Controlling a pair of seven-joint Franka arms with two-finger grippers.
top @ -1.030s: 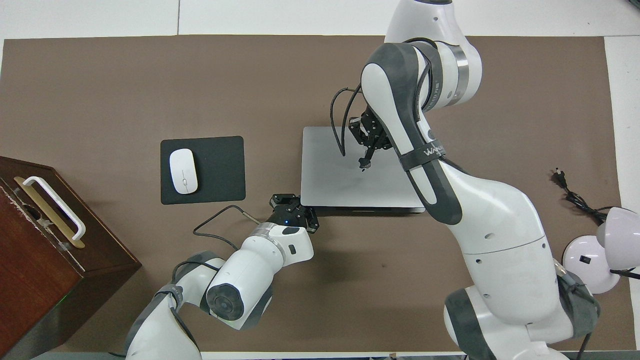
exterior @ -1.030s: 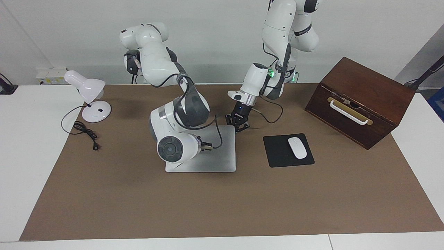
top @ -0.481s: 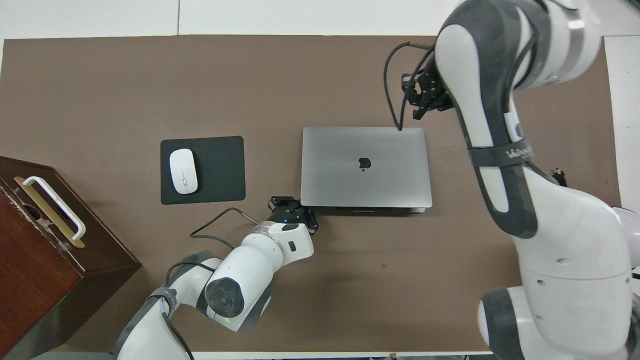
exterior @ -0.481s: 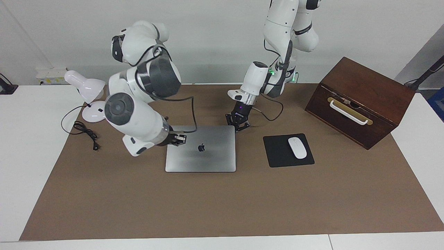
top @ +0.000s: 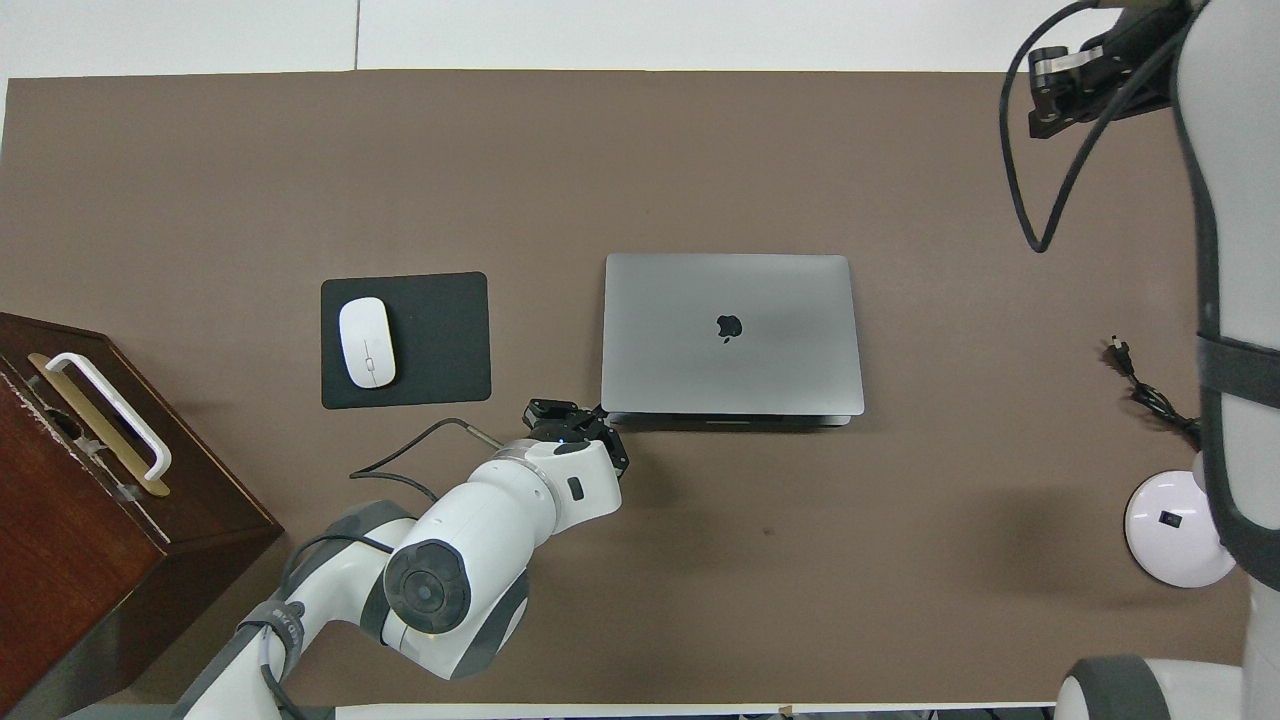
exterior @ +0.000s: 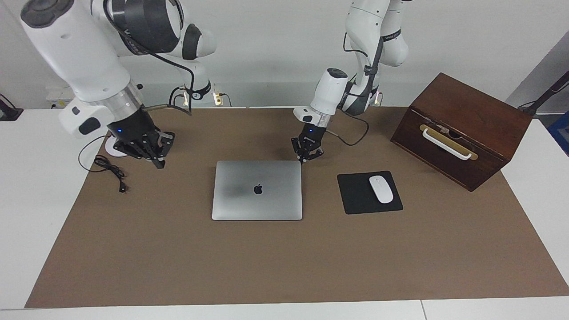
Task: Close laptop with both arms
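Note:
The silver-grey laptop (exterior: pixel 257 195) (top: pixel 730 355) lies shut and flat in the middle of the brown mat, its dark logo facing up. My left gripper (exterior: pixel 304 161) (top: pixel 602 412) is shut and holds nothing. It hangs low at the laptop's corner nearest the robots, toward the left arm's end. I cannot tell whether it touches the corner. My right gripper (exterior: pixel 159 163) (top: pixel 1036 126) is shut and empty. It is raised in the air over the mat toward the right arm's end, well clear of the laptop.
A black mouse pad (exterior: pixel 353 198) with a white mouse (exterior: pixel 381 189) lies beside the laptop toward the left arm's end. A brown wooden box (exterior: pixel 462 124) with a white handle stands past it. A white lamp base (top: pixel 1175 530) and its black cord (exterior: pixel 109 168) sit at the right arm's end.
The right arm lifted off the laptop's lid and swung up and away toward its own end of the table, uncovering the shut lid. The left gripper stayed by the corner.

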